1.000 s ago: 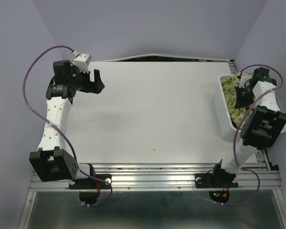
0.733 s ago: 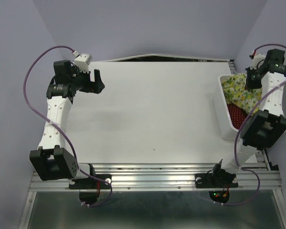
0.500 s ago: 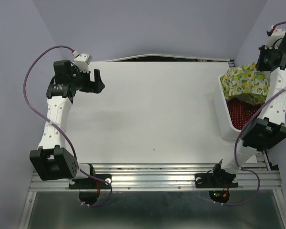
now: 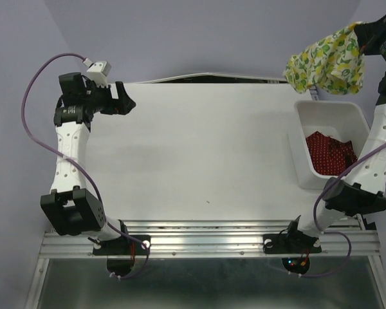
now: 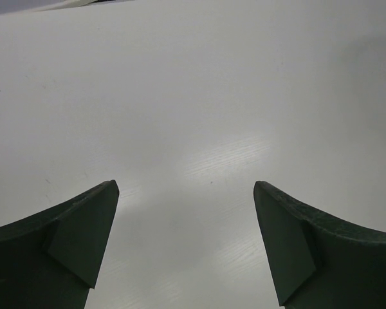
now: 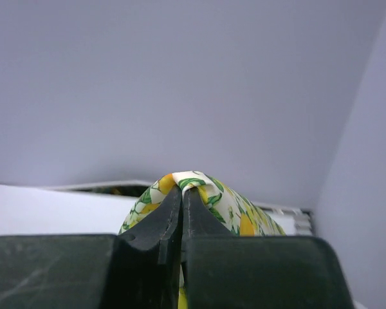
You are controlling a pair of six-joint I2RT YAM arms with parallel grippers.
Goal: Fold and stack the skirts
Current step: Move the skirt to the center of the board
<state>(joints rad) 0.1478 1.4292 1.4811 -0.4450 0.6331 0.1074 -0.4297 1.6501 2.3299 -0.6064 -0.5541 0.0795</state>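
My right gripper (image 4: 363,29) is shut on the lemon-print skirt (image 4: 325,63) and holds it high above the far right corner, the cloth hanging down to the left. In the right wrist view the skirt (image 6: 235,206) bulges over my closed fingers (image 6: 168,222). The red dotted skirt (image 4: 331,153) lies crumpled in the white bin (image 4: 302,148). My left gripper (image 4: 125,103) is open and empty above the table's far left corner; its fingers (image 5: 83,228) are wide apart over bare table (image 5: 193,116).
The white bin stands at the table's right edge. The right arm (image 4: 373,154) rises beside it. Purple walls close in behind and on both sides. A metal rail (image 4: 206,241) runs along the near edge.
My right gripper lifted the lemon-print skirt out of the bin and high up, uncovering the red skirt. My left gripper shifted slightly left and back.
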